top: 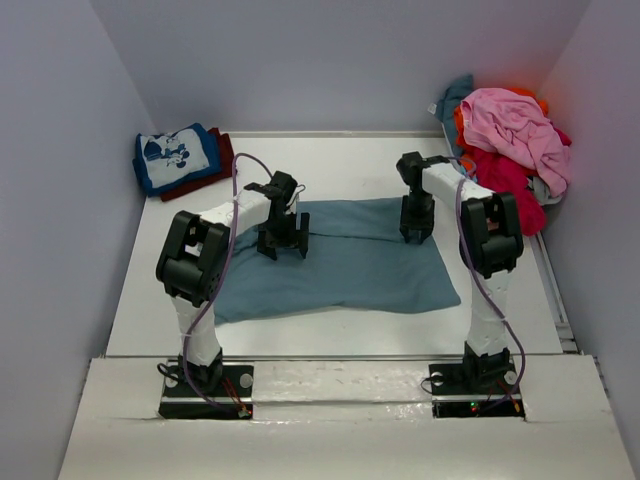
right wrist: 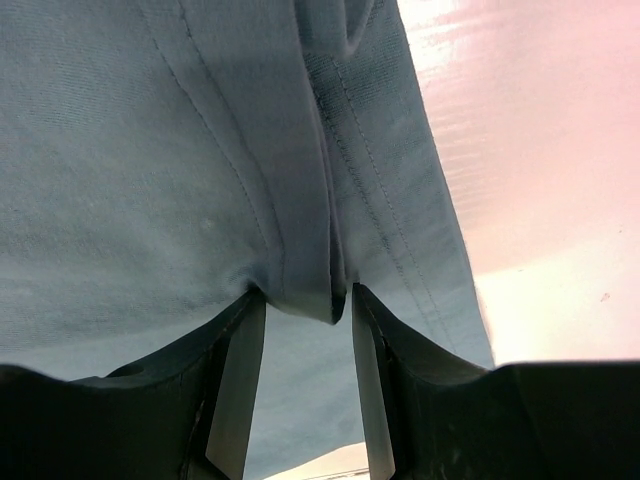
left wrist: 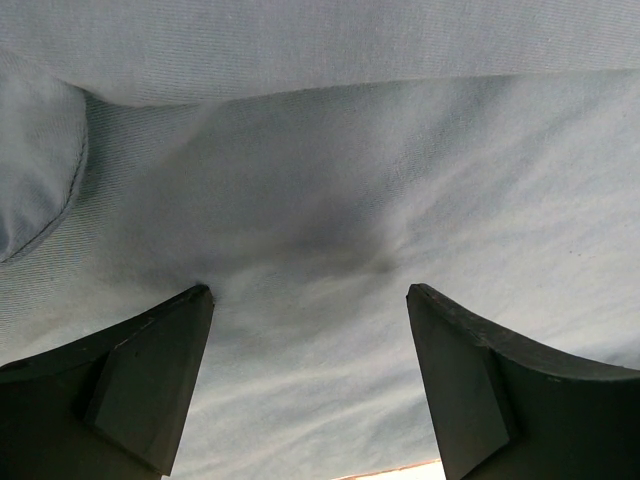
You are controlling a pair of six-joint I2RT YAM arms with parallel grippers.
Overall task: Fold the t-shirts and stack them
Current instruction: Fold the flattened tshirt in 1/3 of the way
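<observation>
A plain slate-blue t-shirt (top: 350, 270) lies spread flat on the middle of the table. My left gripper (top: 283, 248) is down on its far left part. In the left wrist view it (left wrist: 310, 292) is open wide, with its tips on the cloth (left wrist: 320, 150) and nothing between them. My right gripper (top: 417, 235) is at the shirt's far right edge. In the right wrist view it (right wrist: 306, 295) is closing on a raised fold of the hemmed edge (right wrist: 300, 200).
A folded blue tee with white cartoon print (top: 176, 155) lies on a folded dark red one (top: 222, 160) at the back left. A loose pile of pink (top: 515, 125), red (top: 510, 180), orange and teal tees sits at the back right. Walls enclose the table.
</observation>
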